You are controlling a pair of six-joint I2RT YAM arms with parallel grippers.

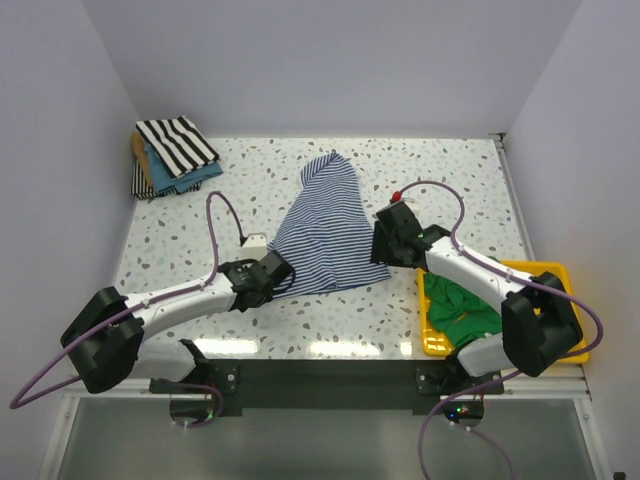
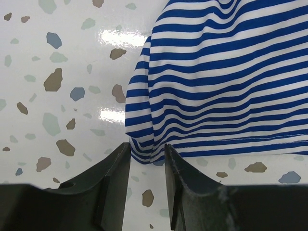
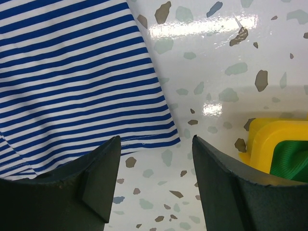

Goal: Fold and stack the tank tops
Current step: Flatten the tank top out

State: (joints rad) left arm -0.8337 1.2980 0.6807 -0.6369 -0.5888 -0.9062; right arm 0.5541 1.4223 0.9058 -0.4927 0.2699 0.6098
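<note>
The blue-and-white striped tank top [image 1: 325, 225] lies spread on the speckled table [image 1: 460, 180], between the two arms. The left gripper [image 2: 147, 147] sits at its near-left corner, jaws slightly parted and clamping nothing. The right gripper [image 3: 156, 139] hangs wide open and empty over the near-right hem. A green tank top [image 1: 462, 305] is bunched in the yellow tray [image 1: 540, 270] – folded tops [image 1: 175, 150] sit stacked at the far-left corner

No legible text, label, brand, number or sign appears on any item in the three views.
</note>
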